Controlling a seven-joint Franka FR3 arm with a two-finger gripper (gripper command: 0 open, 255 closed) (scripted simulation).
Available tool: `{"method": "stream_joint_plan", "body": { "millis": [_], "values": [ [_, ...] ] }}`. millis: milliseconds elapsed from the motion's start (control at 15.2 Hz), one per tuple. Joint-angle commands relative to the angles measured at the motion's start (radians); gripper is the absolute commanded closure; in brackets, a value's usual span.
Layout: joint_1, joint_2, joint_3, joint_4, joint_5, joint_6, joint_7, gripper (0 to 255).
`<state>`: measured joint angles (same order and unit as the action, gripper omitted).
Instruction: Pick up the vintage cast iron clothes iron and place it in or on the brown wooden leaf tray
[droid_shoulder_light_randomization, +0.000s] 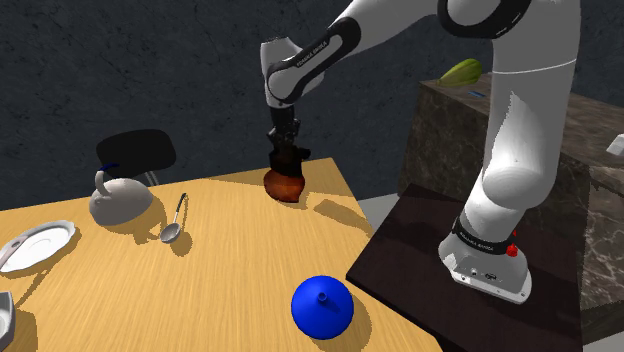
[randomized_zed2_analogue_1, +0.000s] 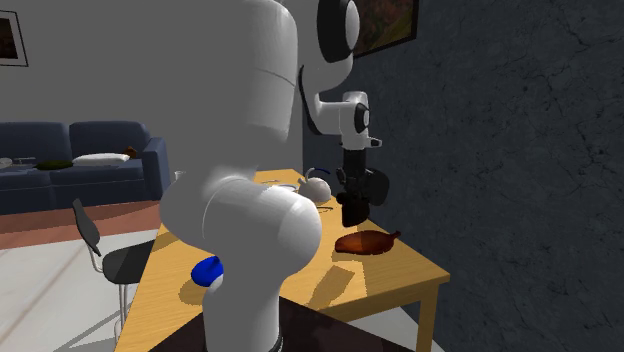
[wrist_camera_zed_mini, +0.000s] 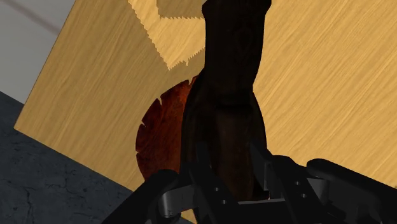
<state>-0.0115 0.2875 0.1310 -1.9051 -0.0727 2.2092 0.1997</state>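
The iron (wrist_camera_zed_mini: 229, 108) hangs dark in my gripper (droid_shoulder_light_randomization: 287, 148) — my jaws are clamped on it from both sides. Straight beneath it, the brown leaf tray (randomized_zed2_analogue_1: 366, 243) lies near the far corner of the wooden table (droid_shoulder_light_randomization: 230, 270) — a small gap shows between iron and tray.

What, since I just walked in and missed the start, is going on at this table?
The white arm's black gripper is shut on a dark clothes iron and holds it right over the brown leaf-shaped tray near the far corner of the wooden table. The iron looks not yet set down. A blue round object, a spoon, a white kettle and a white plate lie elsewhere on the table.
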Motion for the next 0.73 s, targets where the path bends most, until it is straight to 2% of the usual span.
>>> {"method": "stream_joint_plan", "body": {
  "millis": [0,264,330,660],
  "values": [
    [-0.013,0.060,-0.010,0.099,-0.003,-0.038,-0.026,255],
    [-0.036,0.187,-0.027,0.309,-0.005,-0.120,-0.074,255],
    [-0.043,0.238,-0.032,0.396,-0.006,-0.154,-0.090,255],
    [-0.042,0.264,-0.033,0.366,-0.010,-0.100,-0.087,255]
  ]
}}
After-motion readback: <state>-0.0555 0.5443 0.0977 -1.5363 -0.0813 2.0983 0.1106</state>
